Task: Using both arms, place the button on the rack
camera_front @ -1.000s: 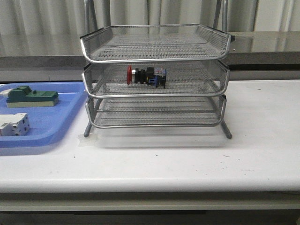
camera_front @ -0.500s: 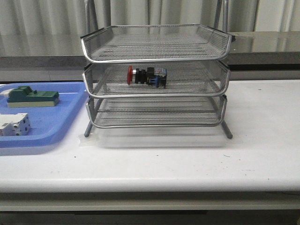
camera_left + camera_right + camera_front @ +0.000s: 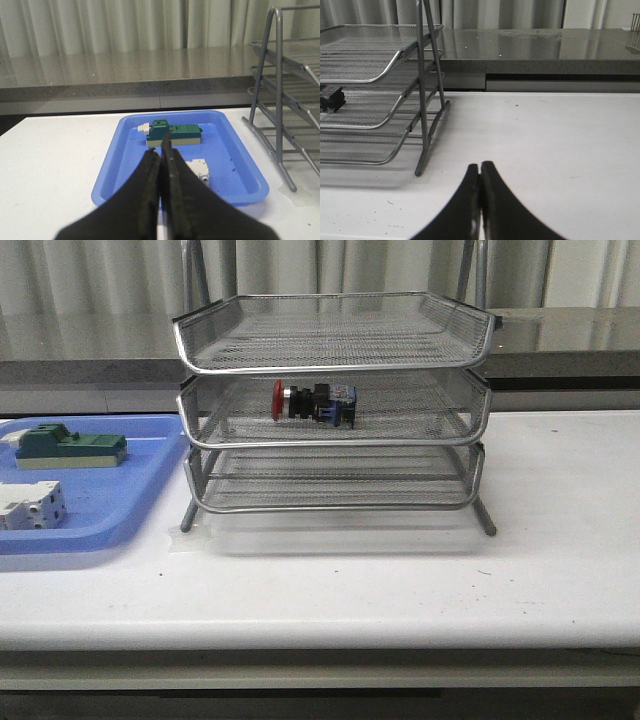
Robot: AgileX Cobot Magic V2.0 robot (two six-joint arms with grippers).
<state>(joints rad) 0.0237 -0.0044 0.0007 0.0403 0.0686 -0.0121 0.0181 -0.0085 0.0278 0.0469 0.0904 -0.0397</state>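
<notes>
The button (image 3: pixel 313 403), red head to the left and blue block to the right, lies on its side on the middle tier of the silver wire rack (image 3: pixel 332 445). Its dark end (image 3: pixel 331 98) shows at the edge of the right wrist view. Neither arm appears in the front view. My left gripper (image 3: pixel 161 146) is shut and empty above the white table in front of the blue tray (image 3: pixel 240 170), with the rack's frame (image 3: pixel 265 90) off to one side. My right gripper (image 3: pixel 480 166) is shut and empty over bare table beside the rack's leg (image 3: pixel 425 135).
The blue tray (image 3: pixel 120 510) lies left of the rack and holds a green block (image 3: pixel 70 448) and a white blocky part (image 3: pixel 30 506). A grey stone ledge (image 3: pixel 560 340) and curtains run behind the table. The table's front edge (image 3: pixel 320 635) is near the camera.
</notes>
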